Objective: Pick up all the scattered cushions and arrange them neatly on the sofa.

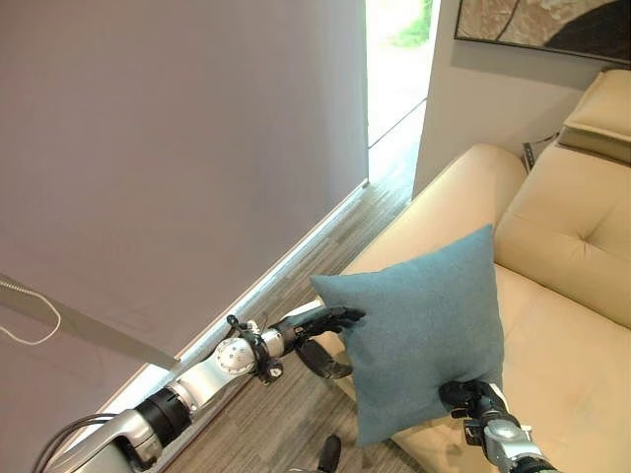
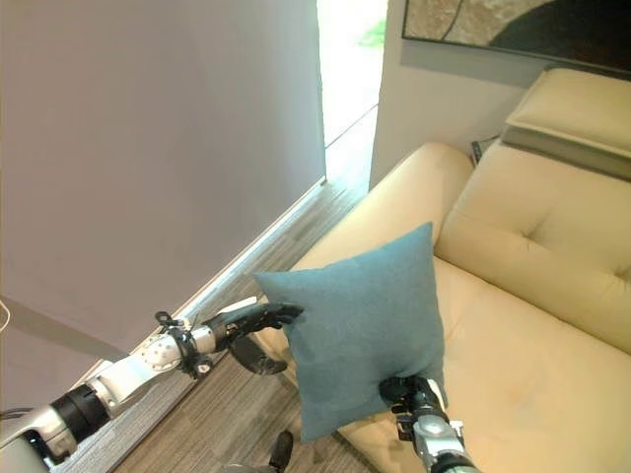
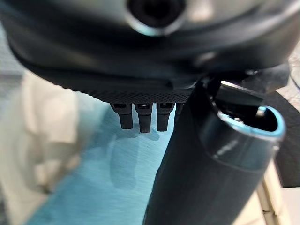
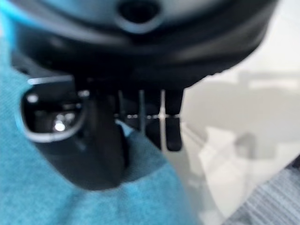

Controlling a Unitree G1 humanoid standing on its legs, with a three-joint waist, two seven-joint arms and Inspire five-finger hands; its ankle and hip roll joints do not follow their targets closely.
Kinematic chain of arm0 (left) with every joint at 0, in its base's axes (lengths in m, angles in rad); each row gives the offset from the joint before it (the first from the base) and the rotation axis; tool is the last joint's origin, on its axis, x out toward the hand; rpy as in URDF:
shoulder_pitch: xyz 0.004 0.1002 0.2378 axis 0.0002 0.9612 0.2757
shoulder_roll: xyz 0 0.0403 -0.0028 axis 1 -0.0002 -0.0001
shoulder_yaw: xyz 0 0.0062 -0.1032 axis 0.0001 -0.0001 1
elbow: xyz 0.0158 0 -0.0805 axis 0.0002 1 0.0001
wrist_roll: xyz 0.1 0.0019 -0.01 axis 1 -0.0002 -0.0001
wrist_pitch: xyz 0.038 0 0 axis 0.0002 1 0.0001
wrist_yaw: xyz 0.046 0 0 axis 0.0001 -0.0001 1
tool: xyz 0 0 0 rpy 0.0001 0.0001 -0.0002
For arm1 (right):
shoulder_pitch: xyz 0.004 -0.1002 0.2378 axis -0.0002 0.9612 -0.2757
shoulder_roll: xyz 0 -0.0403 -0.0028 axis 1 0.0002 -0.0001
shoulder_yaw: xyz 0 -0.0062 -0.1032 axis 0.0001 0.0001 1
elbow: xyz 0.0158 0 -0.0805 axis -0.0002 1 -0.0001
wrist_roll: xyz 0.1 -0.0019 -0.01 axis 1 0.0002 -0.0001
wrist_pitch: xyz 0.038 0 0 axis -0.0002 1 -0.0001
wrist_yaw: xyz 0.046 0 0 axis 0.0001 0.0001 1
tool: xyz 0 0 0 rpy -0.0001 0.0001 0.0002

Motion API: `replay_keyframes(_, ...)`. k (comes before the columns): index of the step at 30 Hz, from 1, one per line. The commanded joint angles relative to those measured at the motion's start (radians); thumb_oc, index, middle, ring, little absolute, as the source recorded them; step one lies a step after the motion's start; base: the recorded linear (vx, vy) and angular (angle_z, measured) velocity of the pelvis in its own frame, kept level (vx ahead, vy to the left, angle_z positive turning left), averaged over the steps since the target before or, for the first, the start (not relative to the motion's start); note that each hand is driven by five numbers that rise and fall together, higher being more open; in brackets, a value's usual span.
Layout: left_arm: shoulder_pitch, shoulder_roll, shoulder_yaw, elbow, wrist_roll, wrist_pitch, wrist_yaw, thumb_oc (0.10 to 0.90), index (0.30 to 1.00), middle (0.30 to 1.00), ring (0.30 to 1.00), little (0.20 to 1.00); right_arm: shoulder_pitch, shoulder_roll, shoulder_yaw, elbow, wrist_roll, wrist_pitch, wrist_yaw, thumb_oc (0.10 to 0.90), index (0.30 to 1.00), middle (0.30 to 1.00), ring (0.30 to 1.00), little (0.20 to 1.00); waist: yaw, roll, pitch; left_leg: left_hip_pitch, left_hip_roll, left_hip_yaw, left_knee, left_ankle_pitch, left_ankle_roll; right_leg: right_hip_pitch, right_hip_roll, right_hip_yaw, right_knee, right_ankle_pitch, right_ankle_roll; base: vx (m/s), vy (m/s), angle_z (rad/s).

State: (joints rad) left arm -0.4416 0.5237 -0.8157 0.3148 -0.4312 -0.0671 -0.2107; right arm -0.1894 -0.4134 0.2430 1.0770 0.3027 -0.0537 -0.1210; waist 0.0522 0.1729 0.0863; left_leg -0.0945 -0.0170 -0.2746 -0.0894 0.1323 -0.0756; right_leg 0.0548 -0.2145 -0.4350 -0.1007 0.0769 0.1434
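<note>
The teal cushion [image 1: 419, 330] is hanging upright over the beige sofa [image 1: 572, 325] front edge. The right hand [image 1: 471, 396] is pinching its 5 o'clock corner; the left hand [image 1: 330, 320] is hovering over its 9 o'clock edge, fingers straight.

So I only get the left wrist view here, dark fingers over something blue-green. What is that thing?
Observer: A teal cushion, held upright in the air above the front edge of a cream sofa.
Visitor: Is this robot hand the one carrying it?
Observer: No. The right robot hand grips the cushion's bottom edge, thumb curled onto the fabric. The left robot hand just reaches over the cushion's left side with straight fingers.
Visitor: And what's underneath?
Observer: A wooden floor runs beside the sofa, below the left arm.
</note>
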Motion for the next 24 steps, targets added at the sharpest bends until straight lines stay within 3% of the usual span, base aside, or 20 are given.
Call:
replay_keyframes(1, -0.258, -0.076, 0.028, 0.082, 0.052, -0.112, 0.048, 0.800, 0.900, 0.900, 0.900, 0.900, -0.087, 0.127, 0.117, -0.135, -0.077, -0.051, 0.142, 0.400, 0.300, 0.300, 0.300, 0.300, -0.005, -0.006, 0.022, -0.009, -0.013, 0.038, 0.002, -0.135, -0.014, 0.069, -0.083, -0.006, 0.013, -0.064, 0.059, 0.01, 0.027, -0.05)
replay_keyframes(4, -0.334, -0.228, 0.037, 0.273, 0.312, -0.106, 0.202, 0.800, 0.900, 0.900, 0.900, 0.900, -0.083, 0.132, 0.141, -0.202, -0.069, -0.061, 0.143, 0.400, 0.300, 0.300, 0.300, 0.300, -0.051, -0.020, 0.044, -0.024, -0.014, 0.052, 0.002, -0.132, -0.016, 0.043, -0.082, 0.010, 0.013, -0.062, 0.057, -0.01, 0.017, -0.07)
replay_keyframes(6, -0.451, -0.263, 0.015, 0.385, 0.493, -0.098, 0.278, 0.800, 0.900, 0.900, 0.900, 0.900, -0.115, 0.126, 0.152, -0.211, -0.063, -0.067, 0.137, 0.400, 0.300, 0.300, 0.300, 0.300, -0.068, -0.026, 0.063, -0.036, -0.010, 0.064, 0.002, -0.131, -0.015, 0.019, -0.080, 0.031, 0.013, -0.057, 0.058, -0.05, 0.007, -0.11)
replay_keyframes(7, -0.452, -0.264, 0.015, 0.385, 0.493, -0.098, 0.278, 0.800, 0.900, 0.900, 0.900, 0.900, -0.115, 0.126, 0.152, -0.211, -0.063, -0.067, 0.137, 0.400, 0.300, 0.300, 0.300, 0.300, -0.067, -0.026, 0.063, -0.036, -0.010, 0.065, 0.002, -0.131, -0.015, 0.019, -0.080, 0.032, 0.013, -0.057, 0.058, -0.05, 0.008, -0.14)
replay_keyframes(8, -0.522, -0.211, 0.012, 0.385, 0.573, -0.084, 0.313, 0.800, 0.900, 0.900, 0.900, 0.900, -0.114, 0.110, 0.152, -0.222, -0.068, -0.073, 0.132, 0.400, 0.300, 0.300, 0.300, 0.300, -0.072, -0.031, 0.072, -0.041, -0.006, 0.080, 0.002, -0.134, -0.014, 0.000, -0.078, 0.050, 0.013, -0.052, 0.060, -0.02, -0.004, -0.23)
replay_keyframes(9, -0.523, -0.210, 0.012, 0.384, 0.573, -0.083, 0.312, 0.800, 0.900, 0.900, 0.900, 0.900, -0.115, 0.110, 0.152, -0.222, -0.068, -0.073, 0.132, 0.400, 0.300, 0.300, 0.300, 0.300, -0.071, -0.031, 0.073, -0.041, -0.006, 0.082, 0.002, -0.134, -0.014, -0.001, -0.078, 0.052, 0.013, -0.052, 0.060, -0.02, -0.030, -0.35)
replay_keyframes(11, -0.582, -0.103, 0.017, 0.266, 0.657, -0.088, 0.335, 0.800, 0.900, 0.900, 0.900, 0.900, -0.075, 0.090, 0.119, -0.224, -0.076, -0.079, 0.130, 0.400, 0.300, 0.300, 0.300, 0.300, -0.053, -0.035, 0.079, -0.028, 0.002, 0.092, 0.002, -0.144, -0.013, 0.006, -0.074, 0.059, 0.013, -0.058, 0.060, 0.03, -0.052, -0.27)
replay_keyframes(16, -0.638, 0.058, 0.047, 0.108, 0.781, -0.092, 0.387, 0.800, 0.900, 0.900, 0.900, 0.900, -0.024, 0.084, 0.092, -0.221, -0.099, -0.082, 0.131, 0.400, 0.300, 0.300, 0.300, 0.300, -0.033, -0.035, 0.073, -0.018, 0.003, 0.082, 0.002, -0.146, -0.013, 0.021, -0.071, 0.051, 0.013, -0.066, 0.059, 0.02, -0.032, -0.01)
replay_keyframes(19, -0.668, 0.091, 0.079, 0.095, 0.808, -0.061, 0.408, 0.800, 0.900, 0.900, 0.900, 0.900, -0.015, 0.083, 0.083, -0.219, -0.108, -0.079, 0.128, 0.400, 0.300, 0.300, 0.300, 0.300, -0.024, -0.031, 0.073, -0.016, 0.004, 0.075, 0.002, -0.145, -0.014, 0.027, -0.067, 0.044, 0.013, -0.073, 0.057, 0.01, -0.031, 0.04)
replay_keyframes(24, -0.717, 0.049, 0.036, 0.228, 0.839, -0.024, 0.370, 0.800, 0.900, 0.900, 0.900, 0.900, -0.044, 0.094, 0.090, -0.209, -0.093, -0.071, 0.134, 0.400, 0.300, 0.300, 0.300, 0.300, -0.025, -0.030, 0.085, -0.028, 0.004, 0.065, 0.002, -0.137, -0.014, 0.019, -0.061, 0.042, 0.013, -0.076, 0.055, -0.01, -0.011, 0.02)
